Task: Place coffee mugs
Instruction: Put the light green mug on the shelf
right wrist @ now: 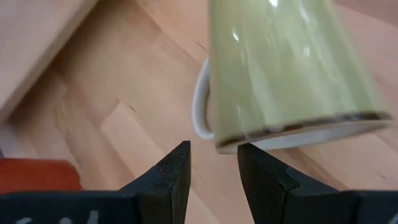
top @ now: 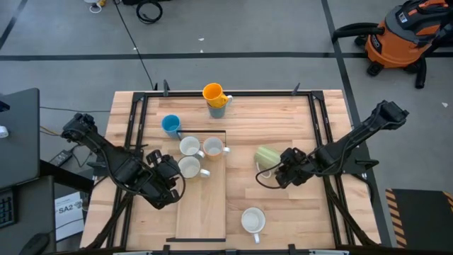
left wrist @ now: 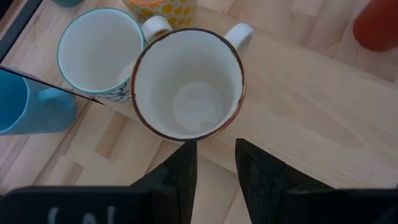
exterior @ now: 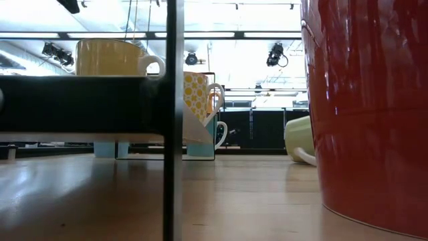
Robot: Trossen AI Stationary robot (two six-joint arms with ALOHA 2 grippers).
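Observation:
A yellow mug with a brown rim (left wrist: 186,84) (top: 190,167) stands upright on the light wooden board (top: 202,205). My left gripper (left wrist: 214,155) (top: 166,178) is open just short of its near wall. A pale green mug (right wrist: 286,68) (top: 267,156) lies on its side on the table, white handle (right wrist: 200,106) to one side. My right gripper (right wrist: 212,155) (top: 282,171) is open close before its rim, near the handle. I cannot see either gripper touching a mug.
A blue-patterned white mug (left wrist: 99,53), a bright blue mug (top: 170,125) and a cream mug (top: 212,147) crowd the board's far end. A yellow mug (top: 214,94) sits on another at the far edge. A red mug (top: 253,221) stands near the front. Black frame rails (top: 134,142) line both sides.

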